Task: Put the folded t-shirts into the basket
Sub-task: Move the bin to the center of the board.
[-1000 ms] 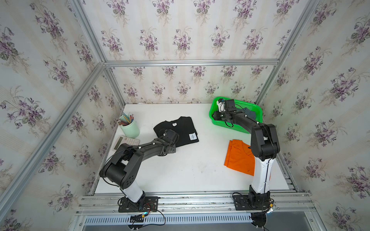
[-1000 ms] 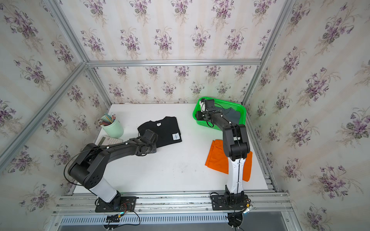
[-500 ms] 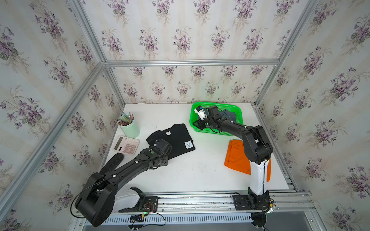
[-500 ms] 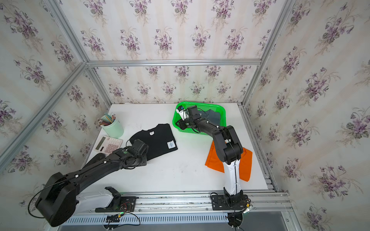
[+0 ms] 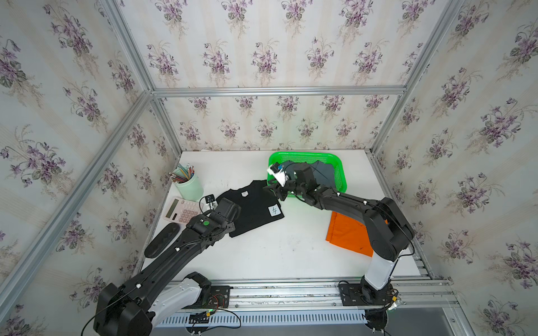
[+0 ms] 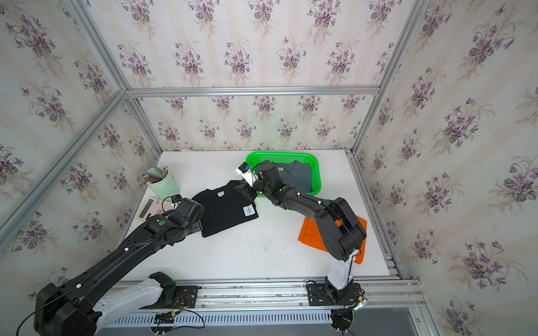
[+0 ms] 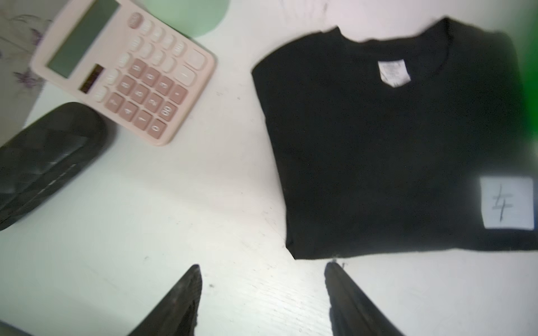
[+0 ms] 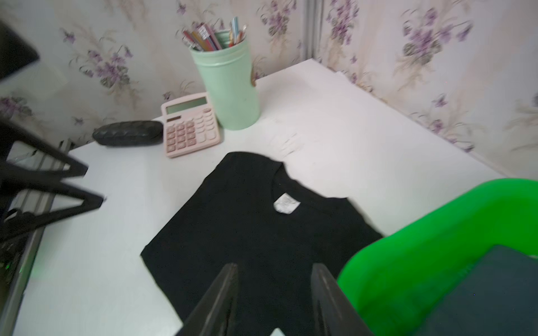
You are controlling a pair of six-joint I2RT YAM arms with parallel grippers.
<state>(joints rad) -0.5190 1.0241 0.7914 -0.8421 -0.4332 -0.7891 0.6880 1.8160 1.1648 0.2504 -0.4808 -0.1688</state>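
You have the grey-blue t-shirt point(image 5: 325, 174) lying inside the green basket point(image 5: 302, 154), which sits on the white bench point(image 5: 276, 256). The black t-shirt point(image 5: 250, 209), with its white square patch point(image 5: 274, 210), lies flat on the bench just beside the basket. Its collar-side corner reaches up to the basket's corner, but you cannot tell whether cloth and rim touch. The orange t-shirt point(image 5: 346, 232) lies flat on the bench near the basket, apart from it and partly hidden under your right arm point(image 5: 364, 209). Your right gripper point(image 8: 274, 266) hangs over the black t-shirt's edge right next to the basket, fingers spread with nothing between them. Your left gripper point(image 7: 262, 266) is well apart from the basket, beyond the black t-shirt's far edge, over bare bench, spread wide and empty. A pink calculator point(image 5: 180, 211), a black case point(image 5: 161, 241) and a cup of pencils point(image 5: 189, 186) sit farther still from the basket.
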